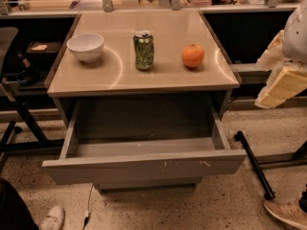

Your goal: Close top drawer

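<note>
The top drawer (pixel 144 166) is pulled far out from under the beige tabletop (pixel 96 80). Its flat grey front panel faces me and has small white scratch marks right of centre. The inside of the drawer looks empty. My arm shows as white and cream parts at the right edge, and my gripper (pixel 280 87) hangs there, to the right of the cabinet and above the level of the drawer front. It is well apart from the drawer and holds nothing that I can see.
A white bowl (pixel 85 47), a green can (pixel 144 50) and an orange (pixel 193 55) stand on the tabletop. A black chair base (pixel 19 123) is at the left. A black bar (pixel 254 164) lies on the floor at the right. Shoes (pixel 285 212) are at the bottom corners.
</note>
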Robot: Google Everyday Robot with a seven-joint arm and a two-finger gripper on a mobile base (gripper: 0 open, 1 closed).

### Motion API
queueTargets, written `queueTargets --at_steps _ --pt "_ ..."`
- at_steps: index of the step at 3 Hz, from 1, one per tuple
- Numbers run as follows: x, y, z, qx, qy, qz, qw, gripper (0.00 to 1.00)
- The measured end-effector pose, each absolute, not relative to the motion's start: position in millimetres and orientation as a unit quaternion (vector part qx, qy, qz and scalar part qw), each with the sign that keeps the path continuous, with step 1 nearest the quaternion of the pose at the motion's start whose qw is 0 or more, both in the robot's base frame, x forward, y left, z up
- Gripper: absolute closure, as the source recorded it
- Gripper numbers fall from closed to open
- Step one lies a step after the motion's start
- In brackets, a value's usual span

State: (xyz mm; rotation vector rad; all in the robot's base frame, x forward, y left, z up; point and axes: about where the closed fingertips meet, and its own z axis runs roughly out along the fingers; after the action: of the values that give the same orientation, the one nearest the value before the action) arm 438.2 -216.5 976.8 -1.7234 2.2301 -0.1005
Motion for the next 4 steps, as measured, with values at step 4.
queueTargets --at_steps 4 --pt "417.1 -214.3 951.1 -0.596 0.792 -0.025 0.132 1.00"
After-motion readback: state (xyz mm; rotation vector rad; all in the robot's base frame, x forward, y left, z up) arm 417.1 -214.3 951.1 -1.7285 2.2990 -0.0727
